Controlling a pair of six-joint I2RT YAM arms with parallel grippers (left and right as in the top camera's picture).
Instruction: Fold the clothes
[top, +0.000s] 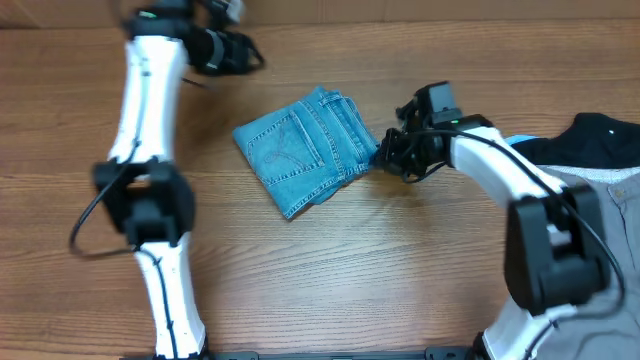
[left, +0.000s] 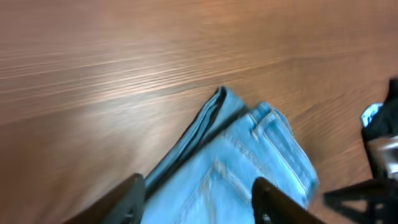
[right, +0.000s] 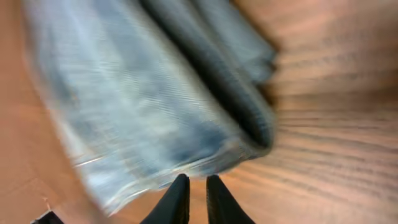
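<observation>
The light blue denim jeans (top: 305, 150) lie folded into a compact square at the table's middle, a stitched back pocket facing up. They also show in the left wrist view (left: 249, 162) and, blurred, in the right wrist view (right: 137, 93). My left gripper (top: 240, 50) is raised at the far side of the table, open and empty (left: 199, 202). My right gripper (top: 385, 155) is at the jeans' right edge, its fingers (right: 198, 182) nearly together with nothing between them, tips just off the fabric.
A black garment (top: 600, 140) and a grey garment (top: 612, 195) lie piled at the right edge behind my right arm. The wooden table (top: 380, 260) shows bare in front of the jeans.
</observation>
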